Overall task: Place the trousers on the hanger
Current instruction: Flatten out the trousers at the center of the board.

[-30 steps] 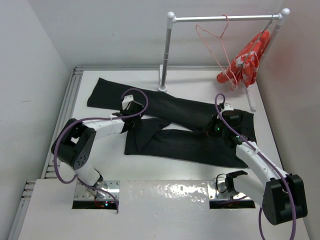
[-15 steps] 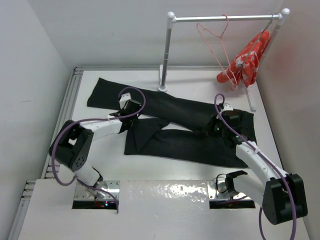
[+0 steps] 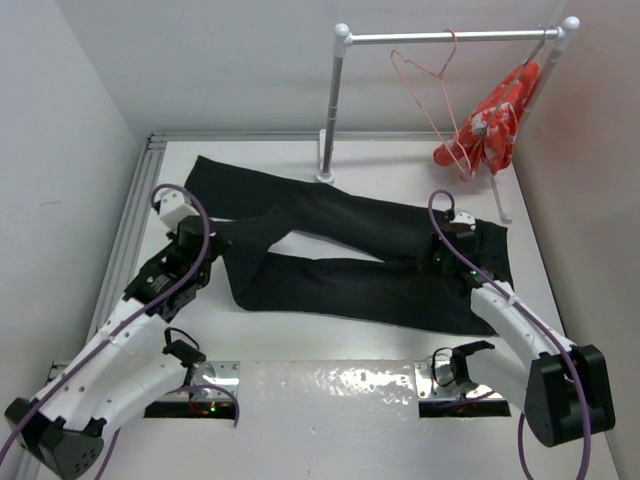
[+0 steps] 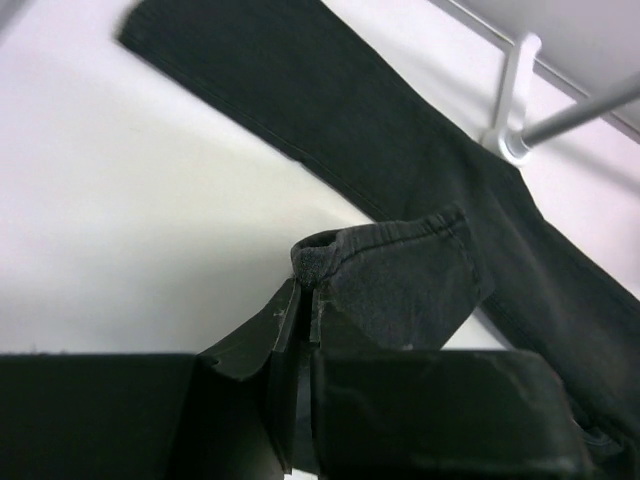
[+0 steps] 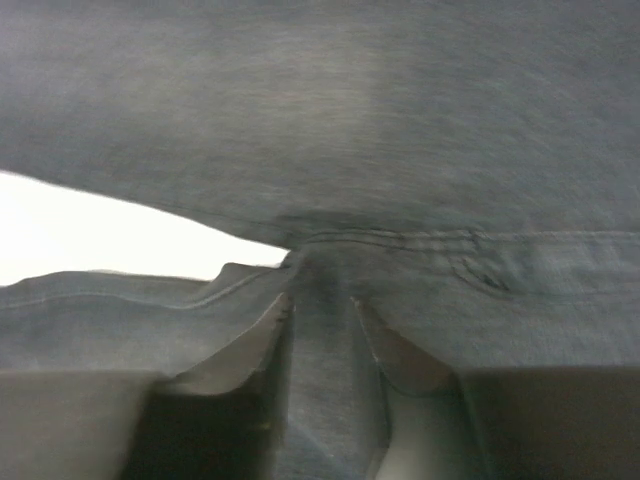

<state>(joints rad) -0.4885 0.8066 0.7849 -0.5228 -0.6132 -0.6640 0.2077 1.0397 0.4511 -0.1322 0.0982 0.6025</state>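
Observation:
The black trousers lie flat across the table, waist at the right and two legs running left. My left gripper is shut on the hem end of the near leg; in the left wrist view a fold of black fabric sticks out of the closed fingertips. My right gripper sits low on the crotch area and is slightly open, with nothing between its fingers. The pale-pink wire hanger hangs by its hook from the rail, far from both grippers.
A white clothes rack stands at the back, with its rail, left post and foot. A bunched orange-red bundle hangs at the rail's right end. Walls close in at left and right.
My left arm has swung back and left, pulling the near leg's end with it. That leg's folded end has opened out leftward. The right gripper has hardly moved.

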